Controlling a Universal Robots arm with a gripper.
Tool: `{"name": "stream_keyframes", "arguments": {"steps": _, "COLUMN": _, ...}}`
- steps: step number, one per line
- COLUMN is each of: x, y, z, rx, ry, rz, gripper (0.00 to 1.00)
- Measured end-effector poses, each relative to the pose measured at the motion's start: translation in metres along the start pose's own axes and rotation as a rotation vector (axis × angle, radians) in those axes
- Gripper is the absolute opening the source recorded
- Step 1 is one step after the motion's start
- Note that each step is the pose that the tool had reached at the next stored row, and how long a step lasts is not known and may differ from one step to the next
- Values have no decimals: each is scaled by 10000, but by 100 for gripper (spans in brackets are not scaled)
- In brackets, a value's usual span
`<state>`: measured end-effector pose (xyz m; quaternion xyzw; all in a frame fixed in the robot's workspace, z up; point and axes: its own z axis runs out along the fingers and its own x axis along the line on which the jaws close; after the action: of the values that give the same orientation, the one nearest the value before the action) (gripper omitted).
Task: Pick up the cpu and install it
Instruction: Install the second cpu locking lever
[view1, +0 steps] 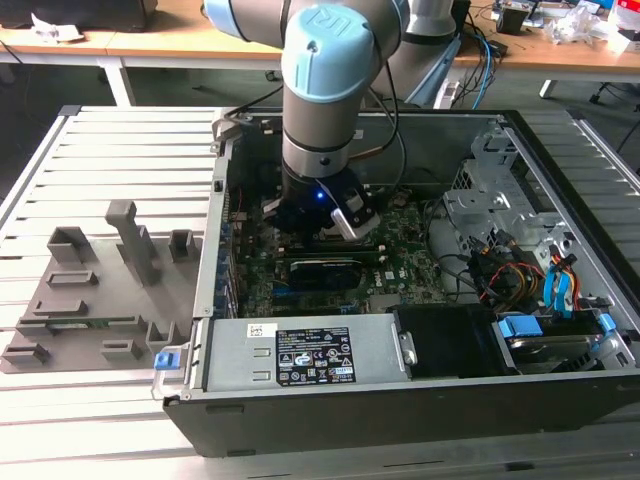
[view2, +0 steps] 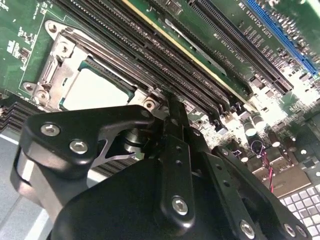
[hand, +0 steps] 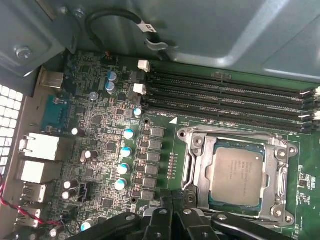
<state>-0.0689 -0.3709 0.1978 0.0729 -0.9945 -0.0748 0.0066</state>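
The cpu (hand: 235, 170), a small square chip with a silver-grey top, lies flat inside the open metal socket frame (hand: 192, 165) on the green motherboard (hand: 95, 100). The second wrist view also catches the cpu (view2: 95, 92) in its frame. My gripper (hand: 173, 197) is shut with nothing between its fingers, and its tips hover just beside the socket's edge, off the chip. In the second wrist view the gripper (view2: 170, 100) has its tips over the socket's corner, near the memory slots. From the exterior view, the gripper (view1: 322, 225) reaches down into the open computer case (view1: 400, 410).
Long black memory slots (hand: 230, 95) run next to the socket. Capacitors (hand: 122, 167) and rear ports (hand: 37, 147) stand nearby. The case holds a power supply (view1: 300, 355), cables (view1: 500, 275) and a drive bay (view1: 560, 340). A grey slotted tray (view1: 100, 290) lies at the exterior view's left.
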Motion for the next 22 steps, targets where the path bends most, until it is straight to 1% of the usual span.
{"name": "stream_keyframes", "arguments": {"steps": 2, "x": 2, "y": -17, "z": -14, "rx": -8, "ry": -9, "rz": -1, "gripper": 11}}
{"name": "stream_keyframes", "arguments": {"steps": 4, "x": 1, "y": -11, "z": -53, "rx": -11, "ry": -7, "rz": -3, "gripper": 11}}
{"name": "stream_keyframes", "arguments": {"steps": 5, "x": -5, "y": -5, "z": -97, "rx": 27, "ry": 1, "rz": -3, "gripper": 11}}
{"name": "stream_keyframes", "arguments": {"steps": 7, "x": -32, "y": 14, "z": -149, "rx": 135, "ry": 17, "rz": 1, "gripper": 11}}
{"name": "stream_keyframes", "arguments": {"steps": 8, "x": -80, "y": 27, "z": -157, "rx": 265, "ry": 36, "rz": 5, "gripper": 11}}
{"name": "stream_keyframes", "arguments": {"steps": 9, "x": -124, "y": 29, "z": -157, "rx": 365, "ry": 51, "rz": 9, "gripper": 11}}
{"name": "stream_keyframes", "arguments": {"steps": 10, "x": -181, "y": 34, "z": -157, "rx": 484, "ry": 69, "rz": 10, "gripper": 11}}
{"name": "stream_keyframes", "arguments": {"steps": 12, "x": -240, "y": 49, "z": -154, "rx": 575, "ry": 83, "rz": 13, "gripper": 11}}
{"name": "stream_keyframes", "arguments": {"steps": 13, "x": -299, "y": 72, "z": -151, "rx": 653, "ry": 94, "rz": 16, "gripper": 11}}
{"name": "stream_keyframes", "arguments": {"steps": 14, "x": -359, "y": 101, "z": -147, "rx": 760, "ry": 111, "rz": 17, "gripper": 11}}
{"name": "stream_keyframes", "arguments": {"steps": 15, "x": -401, "y": 126, "z": -143, "rx": 843, "ry": 122, "rz": 19, "gripper": 11}}
{"name": "stream_keyframes", "arguments": {"steps": 17, "x": -462, "y": 164, "z": -138, "rx": 974, "ry": 142, "rz": 22, "gripper": 11}}
{"name": "stream_keyframes", "arguments": {"steps": 18, "x": -503, "y": 213, "z": -130, "rx": 1087, "ry": 158, "rz": 28, "gripper": 11}}
{"name": "stream_keyframes", "arguments": {"steps": 19, "x": -523, "y": 282, "z": -120, "rx": 1186, "ry": 173, "rz": 27, "gripper": 11}}
{"name": "stream_keyframes", "arguments": {"steps": 20, "x": -533, "y": 338, "z": -110, "rx": 1310, "ry": 189, "rz": 29, "gripper": 11}}
{"name": "stream_keyframes", "arguments": {"steps": 21, "x": -543, "y": 415, "z": -105, "rx": 1565, "ry": 227, "rz": 38, "gripper": 11}}
{"name": "stream_keyframes", "arguments": {"steps": 22, "x": -548, "y": 448, "z": -115, "rx": 1626, "ry": 237, "rz": 39, "gripper": 11}}
